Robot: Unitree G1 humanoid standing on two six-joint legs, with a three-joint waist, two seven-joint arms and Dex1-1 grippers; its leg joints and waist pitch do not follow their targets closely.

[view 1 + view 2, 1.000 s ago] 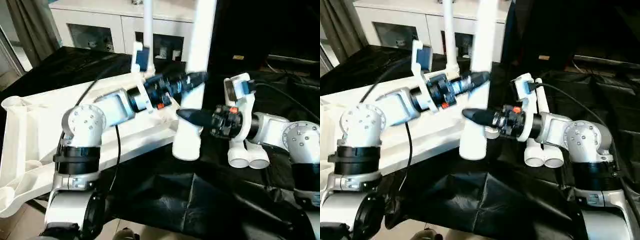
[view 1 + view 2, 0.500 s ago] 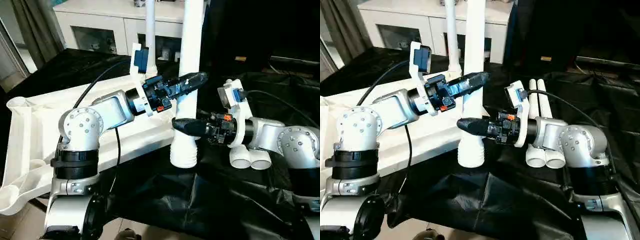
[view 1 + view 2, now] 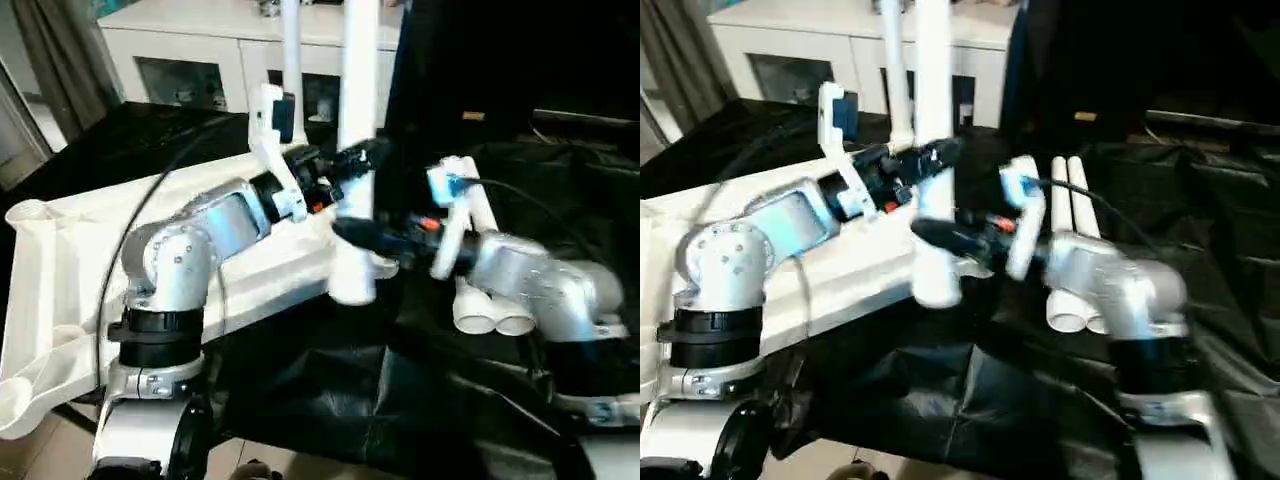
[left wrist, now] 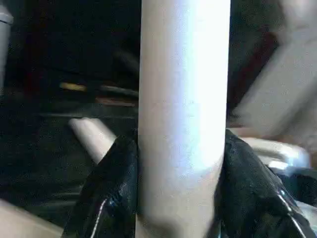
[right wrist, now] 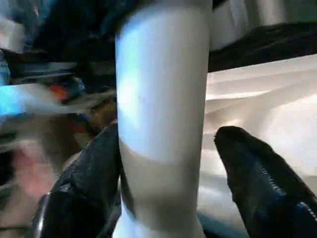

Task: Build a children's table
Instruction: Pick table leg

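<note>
From the head camera I see the round white plastic table leg [image 3: 358, 150] upright at the near corner of the upturned white ribbed tabletop [image 3: 60, 260] — left gripper [image 3: 366, 158] high on it, right gripper [image 3: 352, 232] lower. Along the left wrist, both black fingers [image 4: 111, 193] press the leg's sides, clamped; along the right wrist, one finger [image 5: 86, 183] touches while the other stands off — released.

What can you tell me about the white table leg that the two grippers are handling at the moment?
The leg is a smooth, round, white plastic-looking tube, standing upright, its wider ribbed end low beside the edge of the tabletop. The left gripper is closed on it, both pads against its sides. The right gripper, lower on it, has one finger clear of its side.
</note>
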